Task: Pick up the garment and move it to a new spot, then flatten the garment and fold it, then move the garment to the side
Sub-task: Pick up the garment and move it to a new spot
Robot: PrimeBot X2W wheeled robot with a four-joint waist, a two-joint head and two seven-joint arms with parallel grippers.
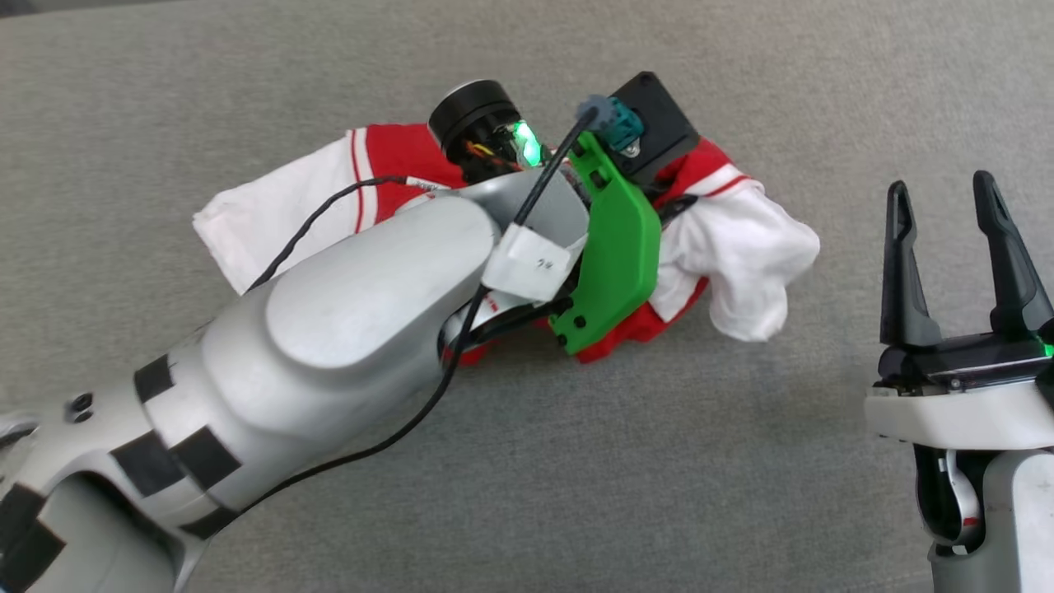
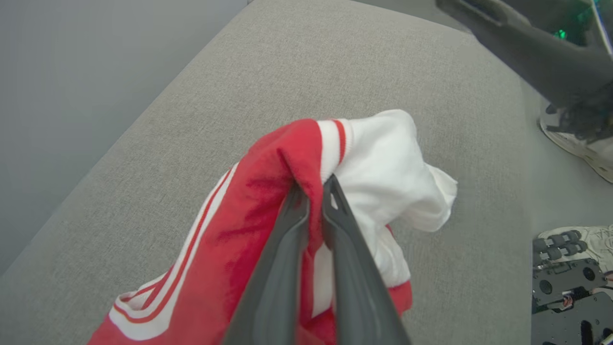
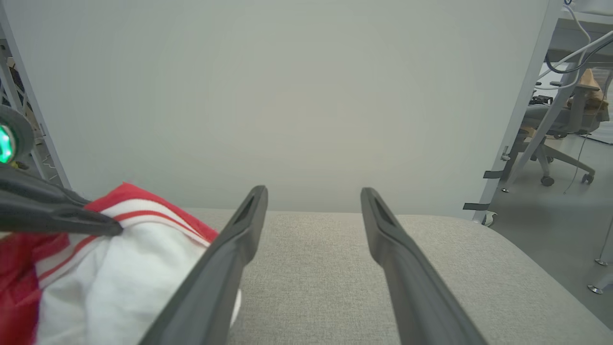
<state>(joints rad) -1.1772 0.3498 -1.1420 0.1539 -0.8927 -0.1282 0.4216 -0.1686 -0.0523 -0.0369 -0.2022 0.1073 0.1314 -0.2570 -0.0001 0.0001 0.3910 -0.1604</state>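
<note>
Left wrist view: left gripper (image 2: 313,184), jaws almost together, pinches the garment (image 2: 249,230), perhaps at a shoulder seam, held up above the grey cushion (image 2: 287,72); right gripper (image 1: 941,185), at its three o'clock, spread, empty.

Your work surface is a grey woven-fabric pad (image 1: 527,494), evenly lit. Behind it you have a plain pale partition (image 3: 287,96). Past its right edge, in the right wrist view: smooth grey floor (image 3: 541,239), a wheeled office chair (image 3: 550,117) and a desk (image 3: 582,45) beyond it.
</note>
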